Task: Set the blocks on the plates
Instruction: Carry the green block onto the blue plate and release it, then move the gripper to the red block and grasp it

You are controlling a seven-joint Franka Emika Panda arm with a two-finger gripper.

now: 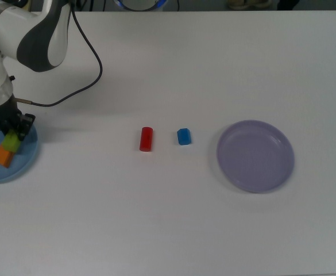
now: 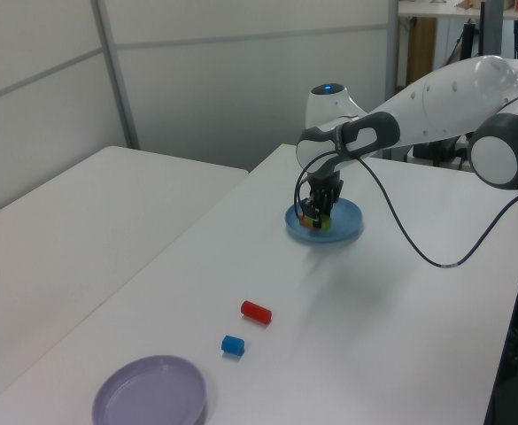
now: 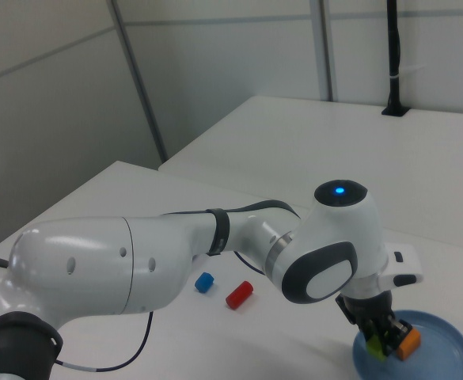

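Lime green shows between my fingers: my gripper [image 1: 11, 140] is clamped on the green block [image 1: 10, 142], at the far left of the top view, over the light blue plate [image 1: 24, 160]. In the right view the gripper [image 3: 379, 342] sits at the lower right of the frame, and the green block [image 3: 376, 346] hangs in it just beside the orange block [image 3: 407, 343], which lies on the blue plate [image 3: 445, 364]. In the top view the orange block [image 1: 3, 156] is just below and left of the green one; whether the two touch I cannot tell. In the left view my gripper [image 2: 317, 212] and the green block [image 2: 320, 221] are right of centre in the upper half, over the blue plate [image 2: 347, 230].

The red block [image 1: 146, 138] lies on the white table [image 1: 173, 218] left of centre in the top view, with the blue block [image 1: 184, 136] near it on the top view's right. The lavender plate [image 1: 255, 156] sits further right, well apart from my gripper, with nothing on it. A black cable [image 1: 90, 69] loops from my arm across the upper left of the top view.

I can read no brands, labels or writing anywhere.
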